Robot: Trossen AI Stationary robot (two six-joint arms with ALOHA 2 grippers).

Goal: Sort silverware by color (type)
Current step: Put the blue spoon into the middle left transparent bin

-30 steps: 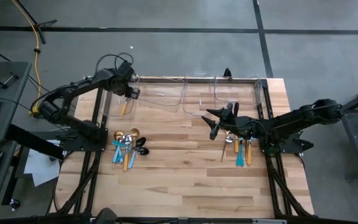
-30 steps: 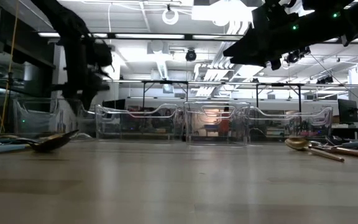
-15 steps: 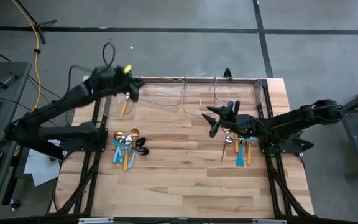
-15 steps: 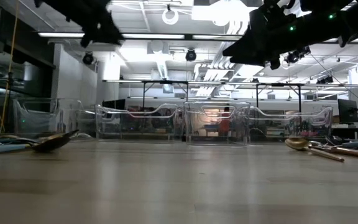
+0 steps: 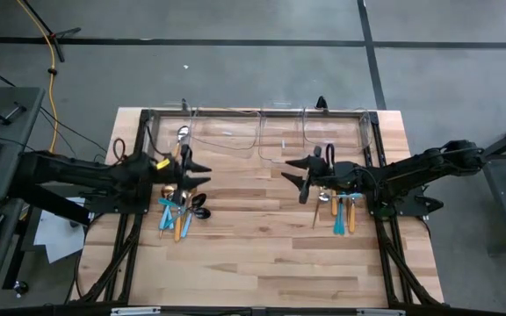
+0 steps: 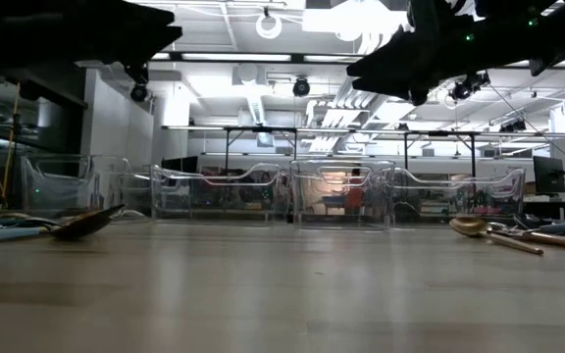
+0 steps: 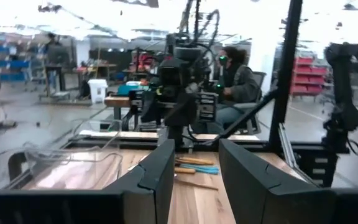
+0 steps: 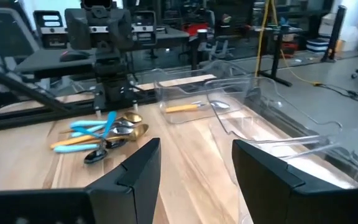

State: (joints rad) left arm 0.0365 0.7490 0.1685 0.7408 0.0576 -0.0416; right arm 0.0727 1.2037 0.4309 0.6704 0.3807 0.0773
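- Tabletop [image 5: 262, 254]: light wood planks; bare across its middle and near half.
- Bins [image 5: 275, 132]: a row of clear plastic bins along the far edge. The leftmost bin holds one orange-handled spoon [image 5: 179, 142].
- Left arm: extends high from the left side. Left pincer [image 5: 195, 172] hovers just beyond the left pile, fingers spread apart, nothing held. The left wrist view confirms the gap between both fingers [image 7: 160, 177] is empty.
- Right arm: reaches in from the right side. Right pincer [image 5: 300, 175] hangs above the tabletop right of centre, just beside the right pile, fingers spread, nothing held. The right wrist view shows open space between its fingers [image 8: 138, 168].
- Left pile [image 5: 179, 208]: gold spoons, black spoons, and pieces with orange and light-blue handles, overlapping on the tabletop near the left edge.
- Right pile [image 5: 339, 211]: a few pieces with orange and light-blue handles, lying side by side under the right arm.
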